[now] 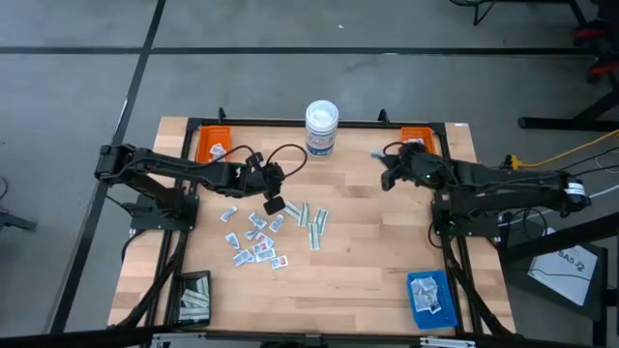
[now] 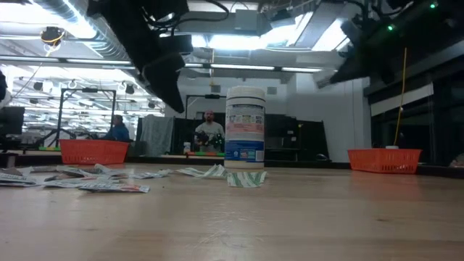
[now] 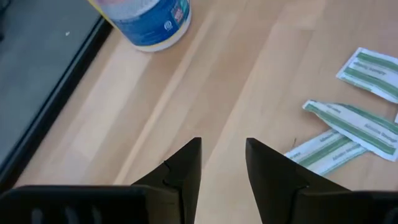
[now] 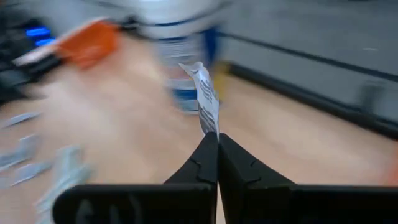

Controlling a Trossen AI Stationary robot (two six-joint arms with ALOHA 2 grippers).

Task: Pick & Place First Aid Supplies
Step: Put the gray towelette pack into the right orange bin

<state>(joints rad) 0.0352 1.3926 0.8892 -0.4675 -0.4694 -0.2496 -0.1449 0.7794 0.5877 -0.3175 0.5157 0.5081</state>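
Small white packets with blue-grey print (image 1: 256, 240) lie scattered left of the table's middle, with pale greenish strips (image 1: 311, 222) beside them. The strips also show in the left wrist view (image 3: 351, 127) and the low view (image 2: 246, 177). My left gripper (image 1: 275, 203) hovers open above the table at the pile's far edge, its fingers (image 3: 186, 168) over bare wood. My right gripper (image 1: 384, 164) is raised right of the white tub (image 1: 322, 128) and is shut on one white packet (image 4: 205, 102). My right gripper pinches one end of the white packet (image 4: 210, 129) between its two fingertips. The rest of the packet sticks out beyond the tips, slightly curled and lifted clear of the table. From which side the fingers come does not show plainly.
The white tub with a blue label (image 2: 244, 134) stands at the far middle. Orange trays sit at the far left (image 1: 215, 143) and far right (image 1: 419, 135). A blue tray with packets (image 1: 430, 295) is near right, and a tray of greenish strips (image 1: 193, 298) is near left.
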